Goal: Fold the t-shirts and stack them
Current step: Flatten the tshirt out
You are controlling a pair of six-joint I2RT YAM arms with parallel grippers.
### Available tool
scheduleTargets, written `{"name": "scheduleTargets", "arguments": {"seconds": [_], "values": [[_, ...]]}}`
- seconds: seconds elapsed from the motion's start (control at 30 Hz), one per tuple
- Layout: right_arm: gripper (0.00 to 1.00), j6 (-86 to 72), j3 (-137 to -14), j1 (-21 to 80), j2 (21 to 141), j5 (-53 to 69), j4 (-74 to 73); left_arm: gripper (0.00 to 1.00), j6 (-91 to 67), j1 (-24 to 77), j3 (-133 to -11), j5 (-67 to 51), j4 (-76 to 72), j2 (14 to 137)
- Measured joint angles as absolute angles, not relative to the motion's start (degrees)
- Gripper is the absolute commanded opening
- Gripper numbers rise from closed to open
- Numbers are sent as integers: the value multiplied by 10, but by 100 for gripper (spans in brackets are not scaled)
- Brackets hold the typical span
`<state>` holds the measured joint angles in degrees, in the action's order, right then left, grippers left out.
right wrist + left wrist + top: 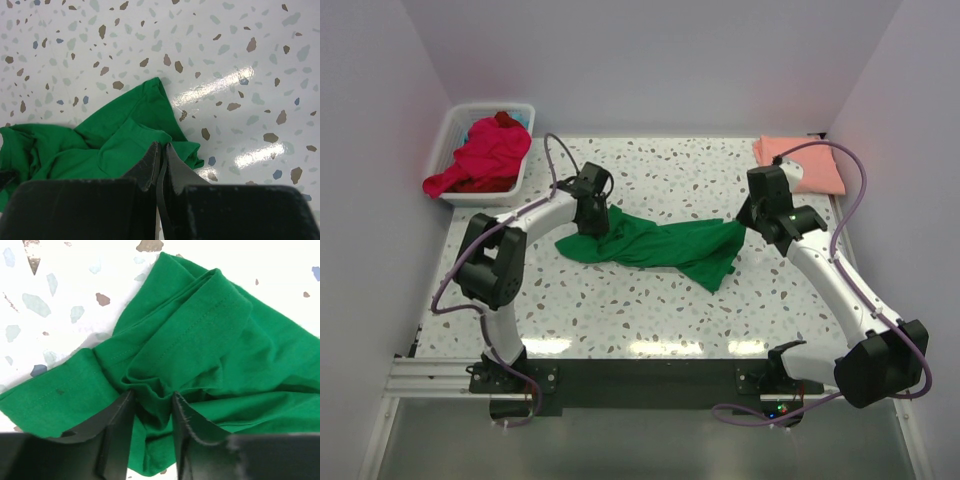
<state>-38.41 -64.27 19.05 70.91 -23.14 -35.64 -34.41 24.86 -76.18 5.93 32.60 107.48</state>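
Note:
A bright green t-shirt (660,245) lies crumpled across the middle of the table, drawn out between both grippers. My left gripper (597,218) sits at its left end. In the left wrist view a thick bunch of the green t-shirt (200,330) fills the gap of the left gripper (152,397), and creases run into the jaws. My right gripper (745,222) is at the shirt's right corner. In the right wrist view the right gripper (163,145) is shut, with the edge of the green t-shirt (100,145) running into its tips. A salmon-pink t-shirt (800,160) lies folded at the back right.
A white basket (455,125) stands at the back left corner with red and magenta t-shirts (485,155) heaped in it and hanging over its front rim. White walls close in the table on the left, back and right.

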Motion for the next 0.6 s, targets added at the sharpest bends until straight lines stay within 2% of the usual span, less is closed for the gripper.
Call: {"name": "scheduleTargets", "arguments": {"seconds": [0.2, 0.27, 0.6], "values": [[0, -384, -643, 190, 709, -231, -356, 6, -345, 251, -762, 83, 338, 1076], [0, -384, -643, 190, 709, -231, -357, 1, -348, 251, -764, 91, 343, 1076], [0, -383, -643, 190, 709, -247, -366, 0, -349, 251, -828, 161, 400, 1042]]}}
